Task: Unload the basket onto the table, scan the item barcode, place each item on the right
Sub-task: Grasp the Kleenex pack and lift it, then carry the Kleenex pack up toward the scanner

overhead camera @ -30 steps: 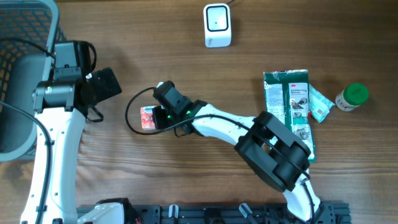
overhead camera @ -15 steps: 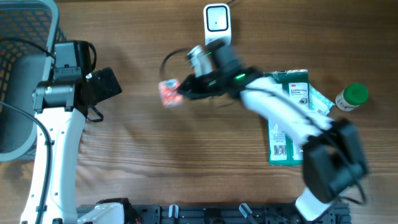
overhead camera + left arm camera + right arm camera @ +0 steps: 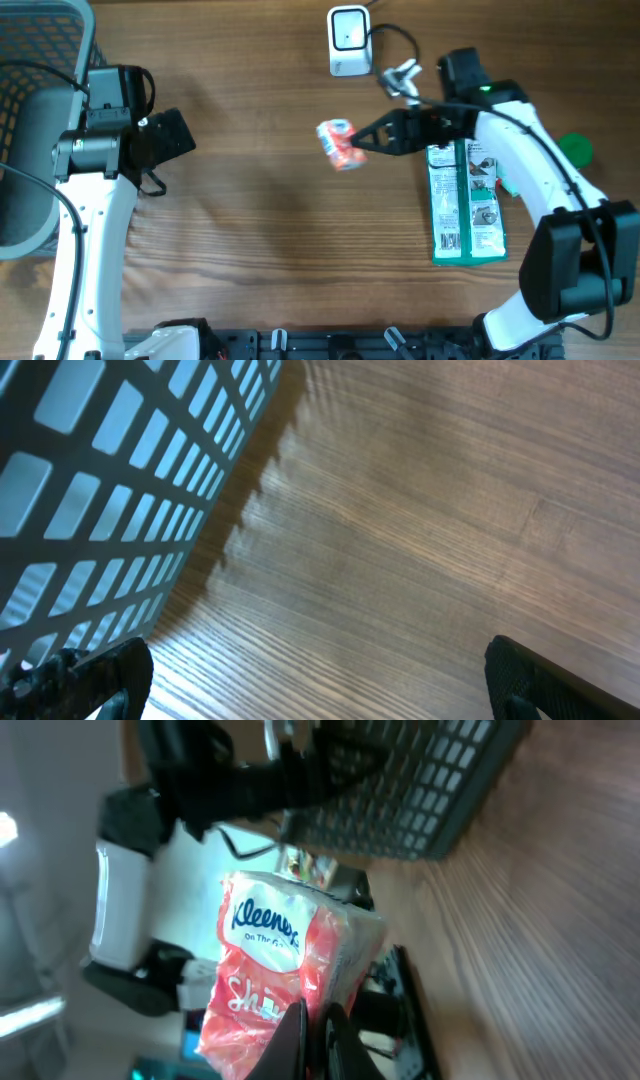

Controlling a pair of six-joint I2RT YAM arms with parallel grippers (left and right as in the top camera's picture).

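Right gripper point(image 3: 365, 140) is clamped shut on the tissue pack point(image 3: 338, 144). The pack sits just below the scanner point(image 3: 349, 40) in the overhead view, not touching it. Its Kleenex print faces my right wrist camera, and my fingertips point(image 3: 312, 1025) pinch its lower edge. Left gripper point(image 3: 168, 140) is wide open and empty, far left of the scanner, beside the basket point(image 3: 40, 60). A green pack point(image 3: 465, 200) lies flat, below-right of the scanner.
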